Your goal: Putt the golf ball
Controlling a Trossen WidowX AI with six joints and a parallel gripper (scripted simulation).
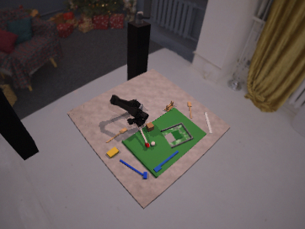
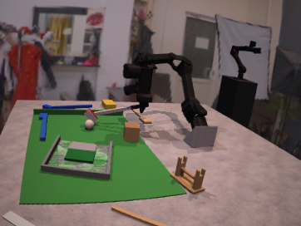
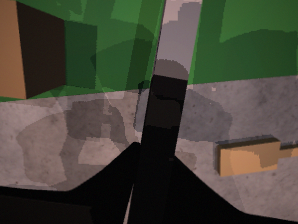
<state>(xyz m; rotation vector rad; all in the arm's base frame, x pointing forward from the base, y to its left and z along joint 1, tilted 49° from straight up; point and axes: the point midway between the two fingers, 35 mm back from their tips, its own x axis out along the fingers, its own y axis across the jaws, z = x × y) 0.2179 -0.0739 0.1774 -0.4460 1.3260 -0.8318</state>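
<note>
The putter's red head (image 1: 147, 145) (image 2: 91, 114) is beside the white golf ball (image 1: 152, 143) (image 2: 89, 124), on the ball's side away from the raised green (image 1: 176, 135) (image 2: 80, 155). The head looks tilted; whether it touches the mat or ball is unclear. The pale shaft (image 3: 177, 40) runs back to its black grip. My gripper (image 1: 139, 125) (image 2: 142, 109) (image 3: 148, 150) is shut on that grip. A grey ramp (image 1: 169, 137) (image 2: 83, 145) leads to the raised green on the side facing the ball, inside a grey frame (image 1: 187, 130) (image 2: 76, 172).
A brown block (image 1: 150, 126) (image 2: 131, 132) (image 3: 45, 50) stands at the mat's arm-side edge. A wooden mallet (image 1: 123, 130) (image 2: 145, 119) (image 3: 250, 157) lies nearby. A wooden rack (image 1: 169, 106) (image 2: 189, 176), a yellow block (image 1: 113, 152) (image 2: 109, 104) and blue clubs (image 1: 133, 168) (image 2: 43, 126) are farther around.
</note>
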